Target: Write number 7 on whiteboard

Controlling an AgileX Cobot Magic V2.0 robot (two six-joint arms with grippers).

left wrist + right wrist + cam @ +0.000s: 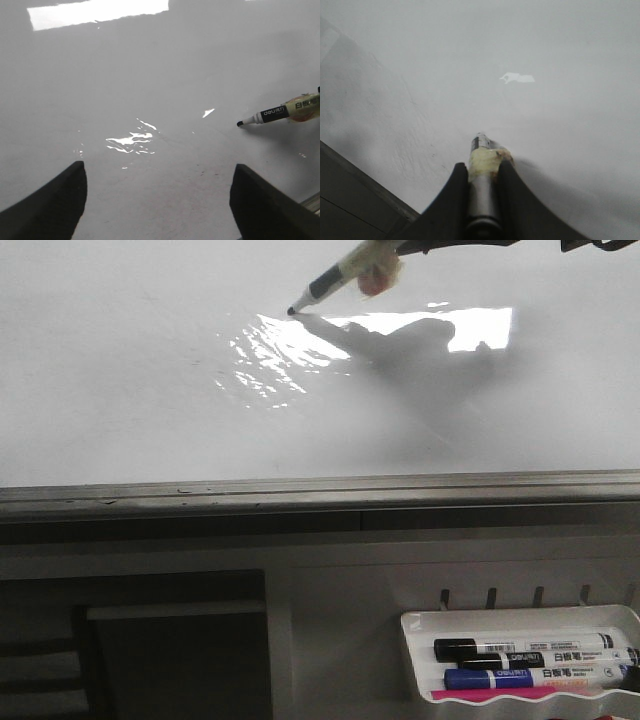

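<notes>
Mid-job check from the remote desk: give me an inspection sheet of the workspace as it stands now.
Surface: whiteboard glossy, bright light reflection, grey metal lower edge.
Job's things: number 7 not seen, no stroke visible; marker, uncapped, tip at or just above the board, contact unclear.
Clutter: white tray below the board holds spare markers, black-capped and blue-capped, plus something pink along its front.
Grippers: right gripper shut on the marker, around a tape-wrapped section; left gripper open, empty, over bare board.
Cables: nothing seen.
Surroundings: grey panel and dark opening beneath the board's edge.
</notes>
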